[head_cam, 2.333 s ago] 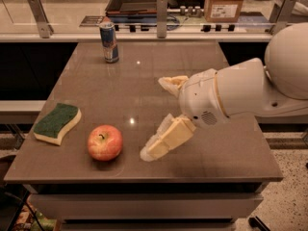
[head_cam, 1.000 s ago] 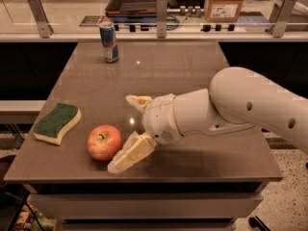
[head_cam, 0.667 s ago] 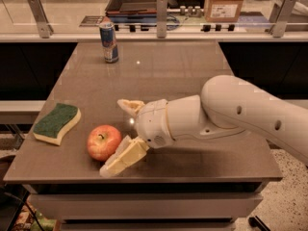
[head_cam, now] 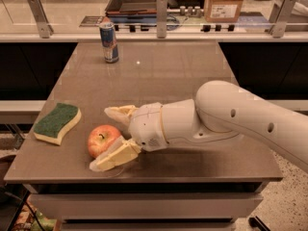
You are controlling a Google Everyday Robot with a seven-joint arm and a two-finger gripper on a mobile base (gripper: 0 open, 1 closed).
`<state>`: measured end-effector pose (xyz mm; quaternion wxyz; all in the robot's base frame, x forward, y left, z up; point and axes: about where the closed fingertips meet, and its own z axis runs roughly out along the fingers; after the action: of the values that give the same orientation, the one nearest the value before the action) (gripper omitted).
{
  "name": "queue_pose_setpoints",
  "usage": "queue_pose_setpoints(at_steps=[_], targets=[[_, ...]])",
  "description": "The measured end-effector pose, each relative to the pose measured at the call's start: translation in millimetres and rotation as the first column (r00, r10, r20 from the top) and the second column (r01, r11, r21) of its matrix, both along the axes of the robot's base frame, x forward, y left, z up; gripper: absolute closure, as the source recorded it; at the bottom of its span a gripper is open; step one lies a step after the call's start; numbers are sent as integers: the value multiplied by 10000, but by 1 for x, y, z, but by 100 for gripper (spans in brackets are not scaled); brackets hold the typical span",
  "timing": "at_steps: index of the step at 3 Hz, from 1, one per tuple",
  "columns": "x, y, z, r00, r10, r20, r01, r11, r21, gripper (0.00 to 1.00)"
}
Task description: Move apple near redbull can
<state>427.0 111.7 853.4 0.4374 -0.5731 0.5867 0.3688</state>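
The apple (head_cam: 101,139), red with yellowish patches and a short stem, sits near the table's front left. The gripper (head_cam: 109,138) reaches in from the right and is open around it: one cream finger (head_cam: 119,113) lies behind the apple, the other (head_cam: 113,156) lies in front of it, close to or touching its near side. The redbull can (head_cam: 109,43), slim, blue and silver, stands upright at the far left of the table, well away from the apple.
A yellow sponge with a green top (head_cam: 57,123) lies at the left edge, beside the apple. The brown table (head_cam: 192,71) ends just in front of the gripper. A counter with a tray (head_cam: 135,0) and a cardboard box (head_cam: 226,2) runs behind the table.
The gripper has moved left across the table toward the apple and now straddles it. The apple, can and sponge have not moved.
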Motion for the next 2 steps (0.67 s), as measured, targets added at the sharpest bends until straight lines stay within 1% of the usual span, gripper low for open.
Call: queue_pose_setpoints(at_steps=[1,2], targets=[[-1,2,1,10000,43,34,-43,10000,-14,43],[-3,4,2,10000,77,64,-77,10000,-31,64]])
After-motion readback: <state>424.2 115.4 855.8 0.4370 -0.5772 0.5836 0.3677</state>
